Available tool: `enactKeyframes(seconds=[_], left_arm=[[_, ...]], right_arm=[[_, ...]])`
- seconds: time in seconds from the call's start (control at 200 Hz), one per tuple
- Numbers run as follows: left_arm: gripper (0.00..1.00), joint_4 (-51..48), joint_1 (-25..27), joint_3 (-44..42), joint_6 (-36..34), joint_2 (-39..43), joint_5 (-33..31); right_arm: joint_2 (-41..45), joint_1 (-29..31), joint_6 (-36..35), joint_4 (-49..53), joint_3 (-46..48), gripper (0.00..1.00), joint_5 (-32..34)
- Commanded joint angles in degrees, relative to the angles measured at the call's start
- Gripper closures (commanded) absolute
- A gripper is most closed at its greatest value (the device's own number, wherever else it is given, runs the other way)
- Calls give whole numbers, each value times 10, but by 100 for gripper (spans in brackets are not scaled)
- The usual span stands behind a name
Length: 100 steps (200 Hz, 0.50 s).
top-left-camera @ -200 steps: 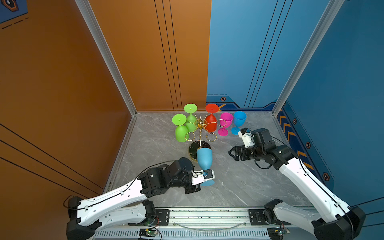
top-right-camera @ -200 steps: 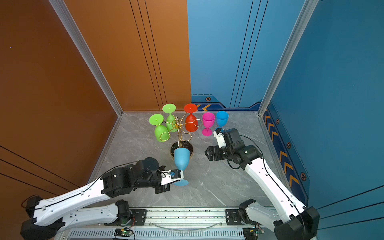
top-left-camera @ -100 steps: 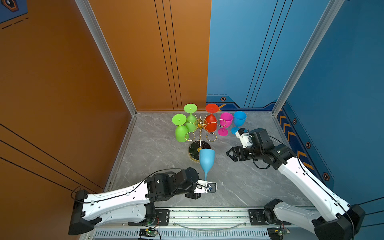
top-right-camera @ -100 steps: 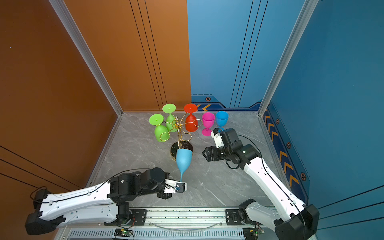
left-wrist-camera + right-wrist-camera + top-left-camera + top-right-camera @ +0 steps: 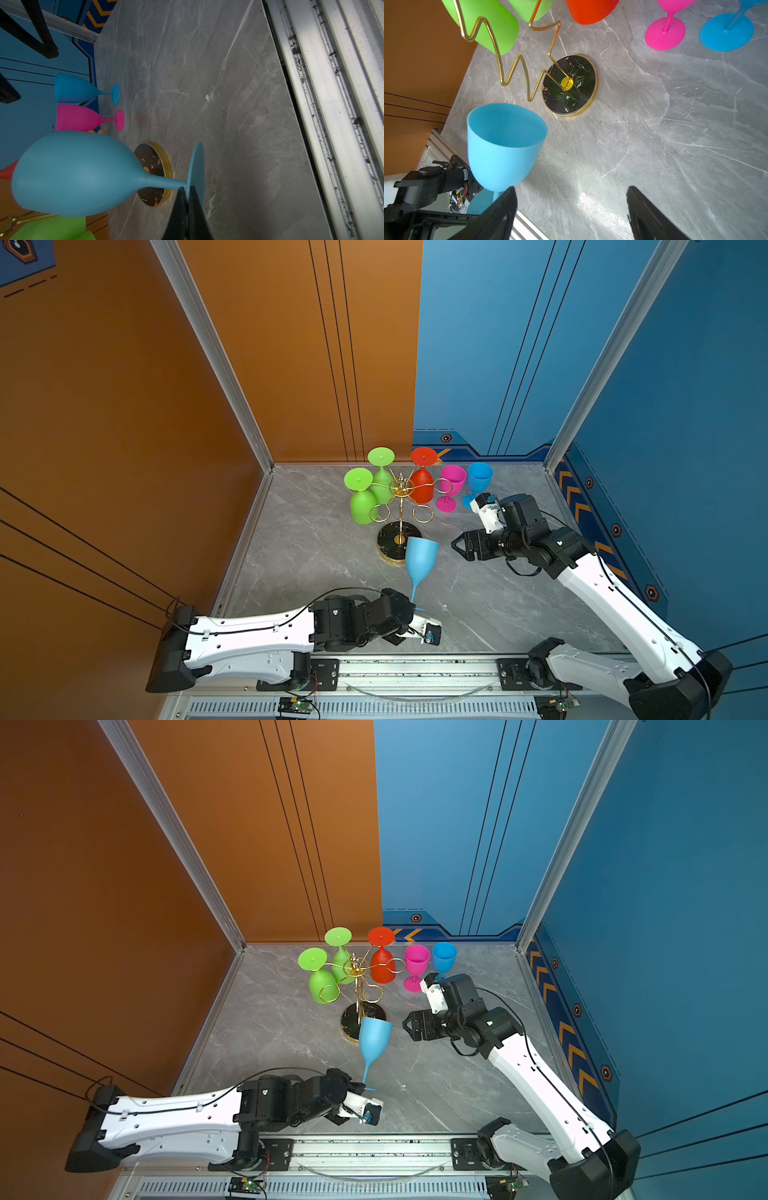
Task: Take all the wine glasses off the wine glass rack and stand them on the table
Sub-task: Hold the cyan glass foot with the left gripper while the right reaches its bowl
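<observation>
A blue wine glass (image 5: 421, 558) (image 5: 374, 1040) is held bowl-up and slightly tilted, off the wine glass rack (image 5: 400, 490) (image 5: 356, 969), in front of its black round base (image 5: 569, 85). My left gripper (image 5: 187, 190) (image 5: 412, 605) is shut on the rim of the glass's foot (image 5: 196, 166), well above the table. The foot does not touch the table. My right gripper (image 5: 571, 191) (image 5: 457, 545) hangs open and empty to the right of the bowl (image 5: 502, 145), pointing at it. Two green glasses (image 5: 365, 502) and a red one (image 5: 423, 485) hang upside down on the rack.
A pink glass (image 5: 451, 487) and another blue glass (image 5: 478, 481) stand upright on the grey marble table (image 5: 316, 531) behind my right wrist. Orange and blue walls close the back and sides. A metal rail (image 5: 415, 668) runs along the front edge.
The left arm has dropped lower and drawn back toward the front rail, still holding the blue glass by its foot; more of the stem now shows. The right gripper has shifted slightly left.
</observation>
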State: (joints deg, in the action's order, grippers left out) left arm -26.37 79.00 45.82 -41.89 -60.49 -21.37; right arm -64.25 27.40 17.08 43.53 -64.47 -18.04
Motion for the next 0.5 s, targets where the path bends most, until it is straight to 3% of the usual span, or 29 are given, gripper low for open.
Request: enactKeyframes(seconds=[0.0,0.496], left_arm=[[100,24,13,-8,-31,-5,-44],[100,114,60,-46,-124,-32,-164]], right_arm=[[12,3,13,9,-20,16,-9],[15,-4,33,-11,-18,17,-25]])
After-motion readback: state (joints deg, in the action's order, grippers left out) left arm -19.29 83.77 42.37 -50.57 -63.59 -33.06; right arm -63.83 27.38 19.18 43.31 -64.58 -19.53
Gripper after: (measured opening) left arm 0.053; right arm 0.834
